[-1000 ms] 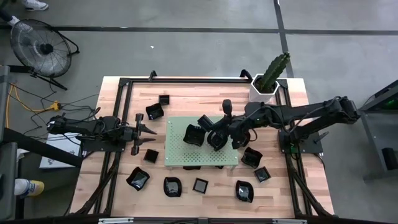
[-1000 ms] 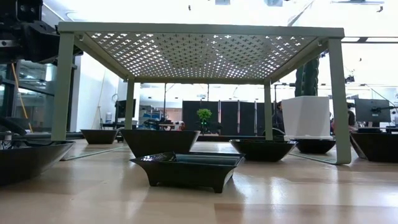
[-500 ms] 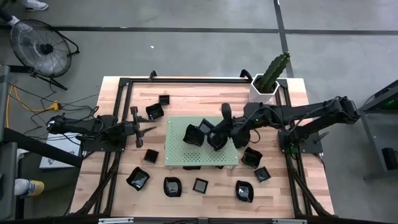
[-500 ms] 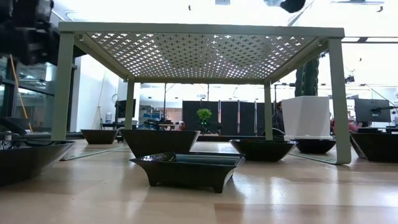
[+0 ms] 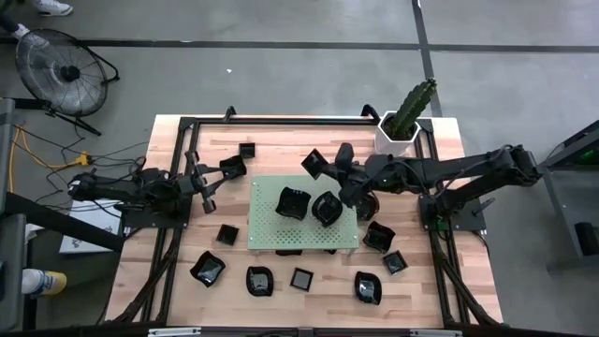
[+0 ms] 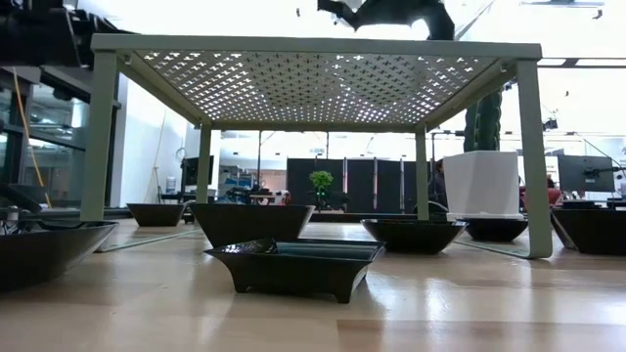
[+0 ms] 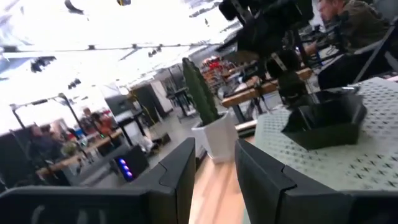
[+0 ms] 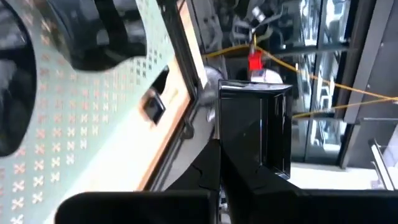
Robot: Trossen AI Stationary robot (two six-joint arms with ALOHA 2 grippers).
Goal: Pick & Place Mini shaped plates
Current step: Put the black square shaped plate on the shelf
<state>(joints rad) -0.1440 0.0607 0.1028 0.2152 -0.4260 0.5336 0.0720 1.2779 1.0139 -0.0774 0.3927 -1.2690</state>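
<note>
Several small glossy black dishes are in view. Two sit on the raised green perforated board (image 5: pixel 304 234): a dish (image 5: pixel 292 201) and a dish (image 5: pixel 327 207). My right gripper (image 5: pixel 326 168) is over the board's far edge, shut on a square black dish (image 5: pixel 314 163); both show in the low view above the board (image 6: pixel 313 83). Other dishes rest flat on the wooden table around the board, such as the dish (image 5: pixel 233 168) and the dish (image 6: pixel 293 264). My left gripper (image 5: pixel 208 180) is open left of the board, touching nothing. My right gripper holds the square dish (image 8: pixel 255 124) by one side wall (image 8: pixel 225 143), pinched between the two fingers (image 8: pixel 211 168). The dish is lifted clear of the board and stands tilted on edge, with its hollow facing sideways. How far back it reaches between the fingers cannot be told.
A white hexagonal pot (image 5: pixel 398 129) with a cactus stands at the table's far right corner, near the right arm. Dishes lie along the near edge (image 5: pixel 301 278) and right of the board (image 5: pixel 378 236). A black frame rims the table. A fan (image 5: pixel 58 70) stands on the floor beyond.
My right gripper has carried the square dish, already lifted off the green board, toward the table's far edge; the other two dishes on the board stayed put. My left gripper has moved toward the far edge and turned.
</note>
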